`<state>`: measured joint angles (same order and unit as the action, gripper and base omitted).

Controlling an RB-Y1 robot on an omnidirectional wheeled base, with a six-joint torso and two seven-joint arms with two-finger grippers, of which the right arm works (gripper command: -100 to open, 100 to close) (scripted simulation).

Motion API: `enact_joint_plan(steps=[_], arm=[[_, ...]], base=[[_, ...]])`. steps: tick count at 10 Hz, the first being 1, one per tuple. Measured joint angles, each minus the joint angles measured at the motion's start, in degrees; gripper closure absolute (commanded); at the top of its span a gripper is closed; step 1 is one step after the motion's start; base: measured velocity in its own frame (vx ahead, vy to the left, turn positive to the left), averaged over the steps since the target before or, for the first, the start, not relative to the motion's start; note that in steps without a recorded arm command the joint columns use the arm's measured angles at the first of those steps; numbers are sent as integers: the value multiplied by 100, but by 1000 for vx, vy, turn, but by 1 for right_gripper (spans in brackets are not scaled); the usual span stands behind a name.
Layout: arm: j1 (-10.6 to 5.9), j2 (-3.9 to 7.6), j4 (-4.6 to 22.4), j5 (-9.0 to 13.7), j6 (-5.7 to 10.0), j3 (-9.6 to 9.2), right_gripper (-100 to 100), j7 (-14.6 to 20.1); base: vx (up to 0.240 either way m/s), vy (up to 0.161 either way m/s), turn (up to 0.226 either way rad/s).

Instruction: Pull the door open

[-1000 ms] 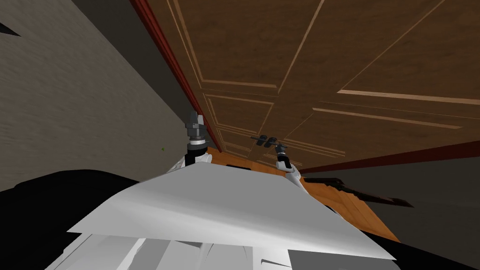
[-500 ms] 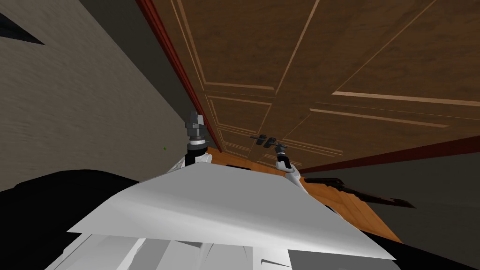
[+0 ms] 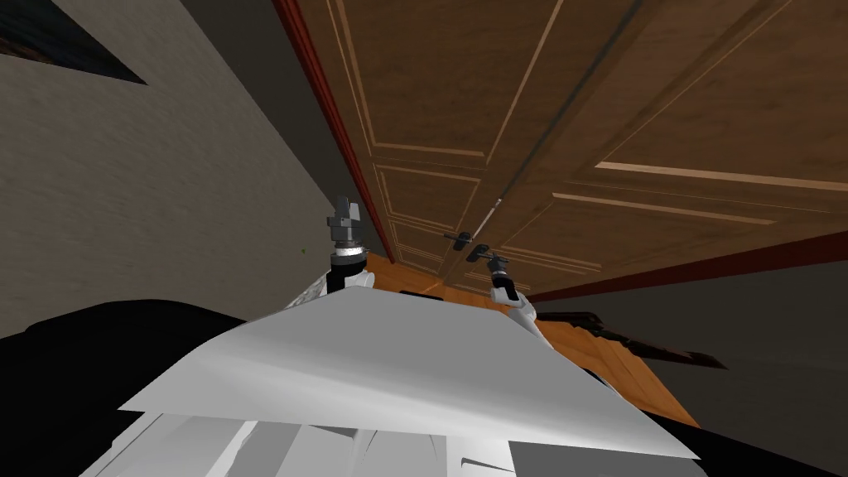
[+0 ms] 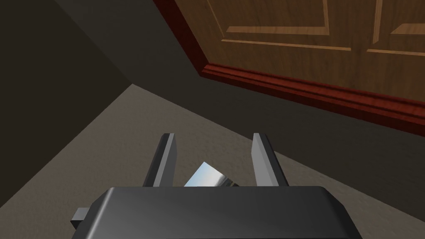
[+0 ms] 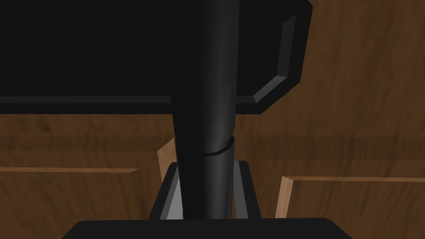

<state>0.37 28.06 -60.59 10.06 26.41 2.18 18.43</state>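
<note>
ok so the thing that's changing right now: compared with a moment back, a dark seam (image 3: 571, 108) is opening up between the 2 brown leaves of the door (image 3: 679, 99), and the 2 dark handles that were sitting side by side are coming apart; the handle (image 3: 477, 252) on the right leaf is coming my way while the other handle (image 3: 456, 237) is staying put; the whole head view is also sliding a bit, so that's me moving, not the room; I'm reading that as the pull starting to work, though the leaf is only barely cracked; the right claw (image 5: 206, 164) is clamping that handle (image 5: 207, 103) between both fingers; the left claw (image 4: 213, 135) is hanging open, gripping nothing, up by the red frame (image 3: 331, 116) and the grey wall (image 3: 166, 207); room-wise, the leaf's free edge is going to be swinging toward my chest, so I'm guessing I need to keep backing along the orange floor (image 3: 638, 373); the wall is crowding my left, and a long dark thing (image 3: 654, 348), can't tell what, is lying low on my right.
</note>
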Motion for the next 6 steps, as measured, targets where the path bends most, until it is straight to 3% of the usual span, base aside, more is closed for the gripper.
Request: enact_joint_plan(steps=[4,6], arm=[[233,242,-262,-15,100,-279,100,266],[265,300,-284,-25,143,-399,100,360]], base=[[-221,-91,156],[-106,-36,67]])
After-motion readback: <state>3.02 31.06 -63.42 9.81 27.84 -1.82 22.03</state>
